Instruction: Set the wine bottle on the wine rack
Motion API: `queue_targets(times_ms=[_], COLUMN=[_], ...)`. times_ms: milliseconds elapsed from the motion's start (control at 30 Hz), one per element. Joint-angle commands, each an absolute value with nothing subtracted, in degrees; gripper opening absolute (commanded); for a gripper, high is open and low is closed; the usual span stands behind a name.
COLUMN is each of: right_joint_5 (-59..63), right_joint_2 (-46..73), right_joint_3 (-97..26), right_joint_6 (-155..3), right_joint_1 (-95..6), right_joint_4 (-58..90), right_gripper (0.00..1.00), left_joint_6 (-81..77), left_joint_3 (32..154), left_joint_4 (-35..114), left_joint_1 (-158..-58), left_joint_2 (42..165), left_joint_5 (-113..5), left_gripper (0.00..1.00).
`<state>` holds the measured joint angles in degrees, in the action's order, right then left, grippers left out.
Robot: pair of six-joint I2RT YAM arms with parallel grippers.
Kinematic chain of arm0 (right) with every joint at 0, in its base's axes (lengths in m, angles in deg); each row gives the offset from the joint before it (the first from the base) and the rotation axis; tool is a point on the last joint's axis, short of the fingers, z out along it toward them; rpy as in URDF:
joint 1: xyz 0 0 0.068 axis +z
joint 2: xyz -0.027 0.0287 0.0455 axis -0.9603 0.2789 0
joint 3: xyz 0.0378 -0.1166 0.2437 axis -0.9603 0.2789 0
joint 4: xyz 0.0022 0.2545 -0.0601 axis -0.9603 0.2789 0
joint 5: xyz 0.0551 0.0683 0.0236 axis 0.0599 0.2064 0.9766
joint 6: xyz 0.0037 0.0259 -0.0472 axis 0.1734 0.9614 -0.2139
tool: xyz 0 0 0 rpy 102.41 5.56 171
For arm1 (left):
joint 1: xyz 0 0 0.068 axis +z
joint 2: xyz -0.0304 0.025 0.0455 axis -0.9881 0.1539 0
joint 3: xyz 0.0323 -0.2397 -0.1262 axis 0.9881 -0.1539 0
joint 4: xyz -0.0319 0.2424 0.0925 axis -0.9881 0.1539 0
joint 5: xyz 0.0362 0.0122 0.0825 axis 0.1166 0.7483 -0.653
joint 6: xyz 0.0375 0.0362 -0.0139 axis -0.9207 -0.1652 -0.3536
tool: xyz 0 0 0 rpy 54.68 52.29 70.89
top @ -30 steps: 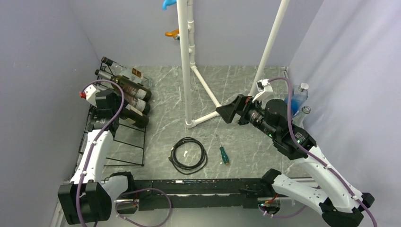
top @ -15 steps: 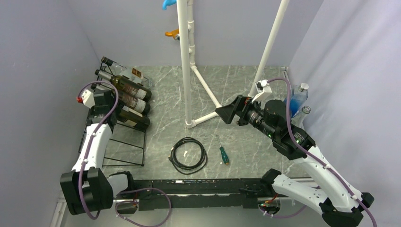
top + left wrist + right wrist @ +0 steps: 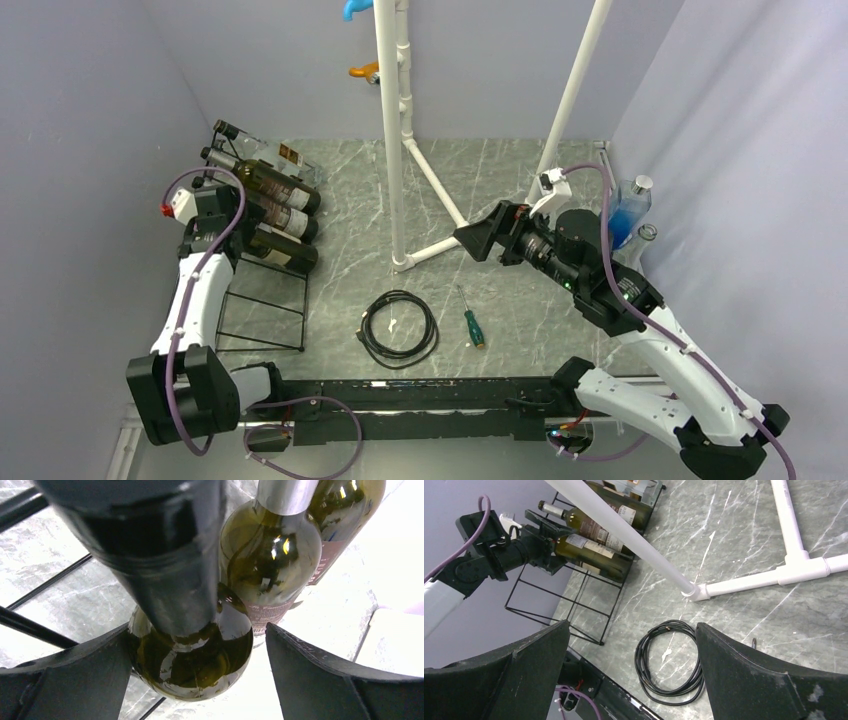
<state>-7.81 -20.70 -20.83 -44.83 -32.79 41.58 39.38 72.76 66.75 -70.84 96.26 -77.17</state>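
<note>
The black wire wine rack (image 3: 262, 300) stands at the left wall with several bottles lying on its tiers. The lowest is a dark green wine bottle (image 3: 287, 253), neck pointing left. My left gripper (image 3: 236, 238) is at that neck. In the left wrist view the bottle (image 3: 200, 655) lies between my open left gripper (image 3: 197, 630), with a clear gap to the right finger (image 3: 320, 675). My right gripper (image 3: 478, 238) is open and empty in the air over the table's middle; its view (image 3: 632, 625) shows the rack (image 3: 589, 607) and the bottle (image 3: 594, 557).
A white pipe frame (image 3: 395, 130) stands in the middle, its foot on the floor (image 3: 794, 565). A black cable coil (image 3: 400, 325) and a green-handled screwdriver (image 3: 472, 328) lie near the front. A blue bottle (image 3: 630, 205) and a clear bottle (image 3: 645, 240) stand at the right wall.
My left gripper has opened wider at the lowest bottle's neck. The bottles stay on the rack. The right arm has barely moved.
</note>
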Motion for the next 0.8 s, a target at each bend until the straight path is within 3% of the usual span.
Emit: queue_targets(times_ms=[0,533,767], right_joint_5=[-7.32,-7.03,-10.4], right_joint_2=[-20.16,-17.08,-17.11], right_joint_3=[-22.39,-26.78,-27.48], right_joint_6=[-44.09,-41.97,-42.42], right_joint_1=[-32.76,-32.76,-32.76], right_joint_4=[40.04,42.61,45.97], right_gripper=[0.99,0.99,0.99], left_joint_6=[39.38,37.14,29.82], left_joint_3=[75.55,75.82,77.4], left_joint_4=[69.0,68.25,64.33], left_joint_1=[-70.78,-70.82,-70.96], left_joint_2=[93.5,84.25,84.18], left_joint_5=[-75.66,-77.99,-72.74], left_gripper=[1.0,1.0,0.98])
